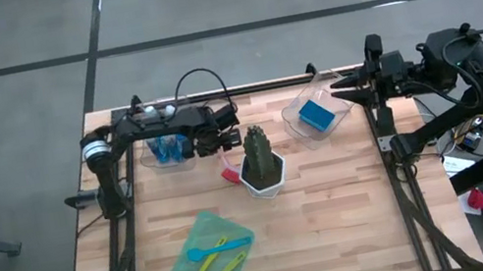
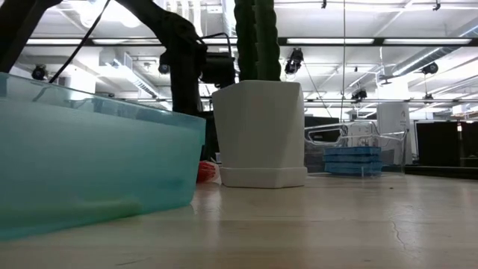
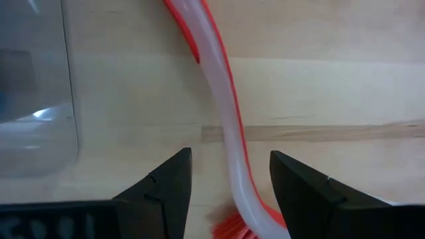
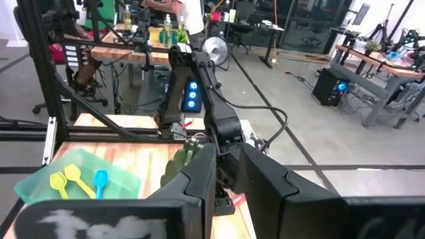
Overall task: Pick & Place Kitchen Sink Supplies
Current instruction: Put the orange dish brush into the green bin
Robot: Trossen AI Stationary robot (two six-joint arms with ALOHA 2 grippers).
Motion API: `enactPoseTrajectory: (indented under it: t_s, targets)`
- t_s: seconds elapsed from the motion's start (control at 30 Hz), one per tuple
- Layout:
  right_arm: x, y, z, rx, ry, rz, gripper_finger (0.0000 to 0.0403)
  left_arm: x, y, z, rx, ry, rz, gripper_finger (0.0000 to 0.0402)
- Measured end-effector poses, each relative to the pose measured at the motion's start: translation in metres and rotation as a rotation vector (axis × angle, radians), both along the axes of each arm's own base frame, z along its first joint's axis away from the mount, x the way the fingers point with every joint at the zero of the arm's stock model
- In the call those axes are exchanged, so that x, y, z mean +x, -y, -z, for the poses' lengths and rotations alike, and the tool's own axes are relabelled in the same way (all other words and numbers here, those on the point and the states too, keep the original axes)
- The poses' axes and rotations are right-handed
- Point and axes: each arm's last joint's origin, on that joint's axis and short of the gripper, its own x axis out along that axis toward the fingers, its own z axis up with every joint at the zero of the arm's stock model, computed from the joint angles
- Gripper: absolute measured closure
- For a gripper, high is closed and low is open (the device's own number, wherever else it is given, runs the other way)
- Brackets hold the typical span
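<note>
The left tool [image 3: 229, 189] hangs released over the bench [image 1: 354, 205], fingers astride the red brush [image 3: 222, 113] lying beside the cactus pot [image 1: 263, 179]; farther off, the right tool [image 1: 341, 89], fingers nearly together, waits by the sponge tray [image 1: 297, 124].

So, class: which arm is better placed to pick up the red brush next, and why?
Left. The left gripper hangs open right over the red brush, fingers either side of its handle. The right gripper waits at the table's far right edge.
</note>
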Motion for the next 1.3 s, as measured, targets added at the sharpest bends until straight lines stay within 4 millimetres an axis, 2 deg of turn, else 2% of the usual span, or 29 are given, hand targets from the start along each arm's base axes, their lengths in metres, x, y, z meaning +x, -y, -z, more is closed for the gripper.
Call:
enactPoseTrajectory:
  t_s: [0.3, 0.53, 0.63, 0.87, 1.07, 1.3]
  targets:
    - [0.0, 0.0, 0.0, -0.004, -0.003, -0.001, 0.0337, 0.005, 0.013, -0.002, 0.02, 0.013, -0.002, 0.0215]
    - [0.0, 0.0, 0.001, -0.012, -0.01, -0.002, 0.0337, 0.015, 0.019, -0.02, 0.075, 0.076, -0.124, 0.023]
    - [0.0, 0.0, 0.003, -0.015, -0.033, -0.002, 0.0337, 0.016, 0.02, -0.021, 0.052, 0.088, -0.256, 0.0241]
    - [-0.001, 0.0, 0.006, -0.023, -0.062, -0.003, 0.0337, 0.018, 0.034, -0.021, -0.018, 0.105, -0.462, 0.0256]
    - [-0.001, 0.0, 0.006, -0.039, -0.07, -0.007, 0.0337, 0.014, 0.035, -0.02, 0.071, 0.074, -0.558, 0.026]
    - [-0.002, 0.0, 0.007, -0.055, -0.081, -0.01, 0.0337, 0.013, 0.036, -0.005, 0.038, 0.109, -0.634, 0.0263]
